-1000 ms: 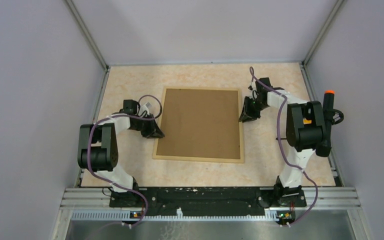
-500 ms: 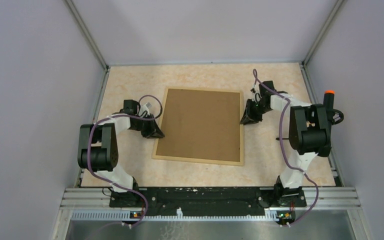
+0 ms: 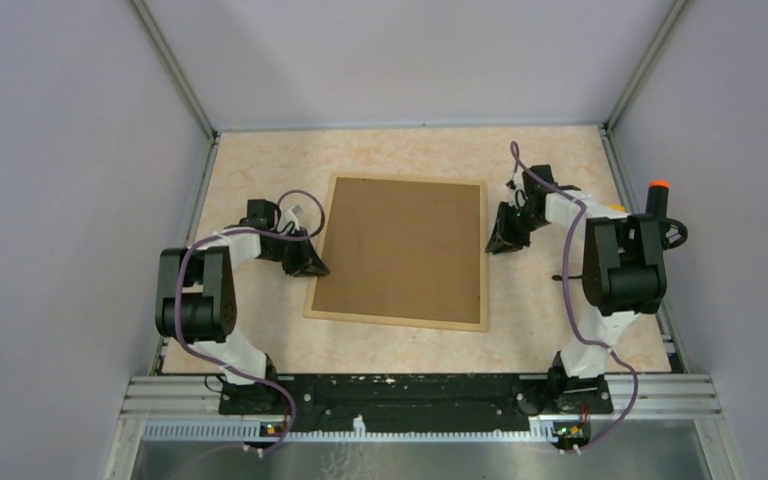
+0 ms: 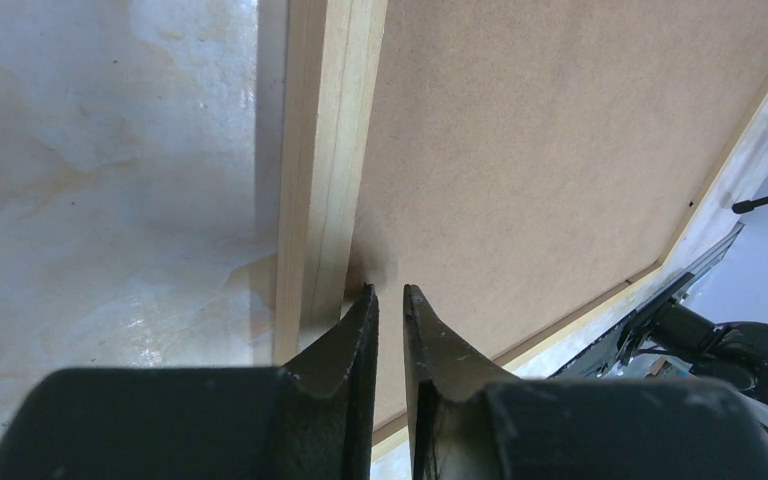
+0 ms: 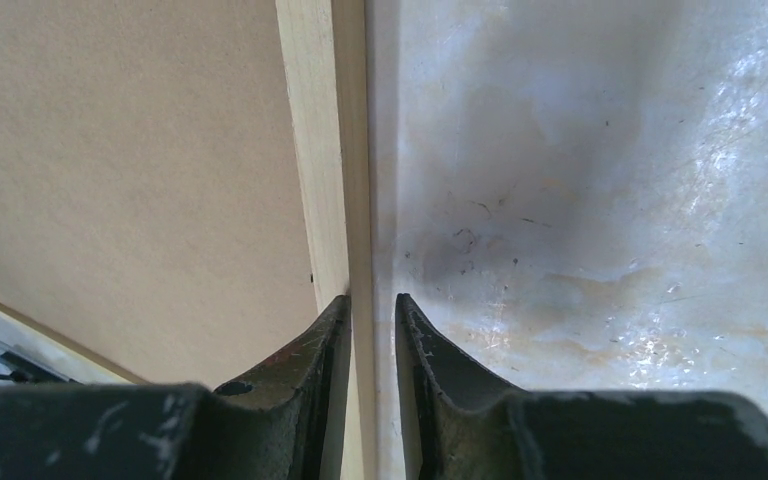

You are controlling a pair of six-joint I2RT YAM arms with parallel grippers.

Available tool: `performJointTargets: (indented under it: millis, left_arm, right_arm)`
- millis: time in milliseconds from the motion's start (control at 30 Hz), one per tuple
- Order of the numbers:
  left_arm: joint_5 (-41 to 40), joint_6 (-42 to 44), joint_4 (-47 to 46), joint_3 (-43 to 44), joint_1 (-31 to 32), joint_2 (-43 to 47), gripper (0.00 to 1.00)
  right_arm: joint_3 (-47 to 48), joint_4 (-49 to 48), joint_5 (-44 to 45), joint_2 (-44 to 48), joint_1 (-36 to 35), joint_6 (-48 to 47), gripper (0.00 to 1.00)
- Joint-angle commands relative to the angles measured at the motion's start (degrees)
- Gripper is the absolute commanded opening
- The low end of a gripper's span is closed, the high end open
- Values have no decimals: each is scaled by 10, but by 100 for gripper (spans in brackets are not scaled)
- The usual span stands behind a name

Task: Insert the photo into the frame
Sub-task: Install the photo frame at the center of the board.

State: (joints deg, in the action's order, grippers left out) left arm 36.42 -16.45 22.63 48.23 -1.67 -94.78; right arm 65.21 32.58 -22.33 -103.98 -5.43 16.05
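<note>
Photo isn't showing anywhere; prob. sitting under plain brown backing board (image 3: 400, 250) inside light-wood rectangular frame (image 3: 395, 319), which is lying face-down mid tabletop (image 3: 410, 155). Left gripper (image 3: 312, 265) and right gripper (image 3: 500, 240) are hovering at its side edges w/ jaws nearly together; can't tell if they're pinching anything. Task is looking nearly done.

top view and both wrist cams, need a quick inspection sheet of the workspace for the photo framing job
surface: marbled beige table, faint dark scuffs beside the frame's right side
job's things: frame lies flat, back up, with the brown backing board in it; photo not seen
clutter: a thin black item and a yellow-orange item by the right arm
grippers: left gripper at the frame's left moulding, right gripper at its right moulding; both sets of jaws a narrow slit apart, nothing between them
cables: purple cables loop along both arms
surroundings: grey walls; orange-capped black post at the right edge
</note>
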Motion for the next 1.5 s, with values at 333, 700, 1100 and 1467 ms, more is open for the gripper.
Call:
performJointTargets:
  millis: [333,700,1100,1467]
  left_arm:
    - [-17,17,0,-10,1,-3,19]
    - [-14,18,-1,-10,1,-5,18]
    - [-19,22,4,-8,1,-9,17]
    - [-9,22,1,-10,1,-9,16]
  right_arm:
    - [7,-24,4,-28,-17,-7,25]
    - [26,-30,43,-60,-33,1,24]
    - [88,18,158,-139,-73,-8,21]
    - [212,112,197,-192,-174,-33,26]
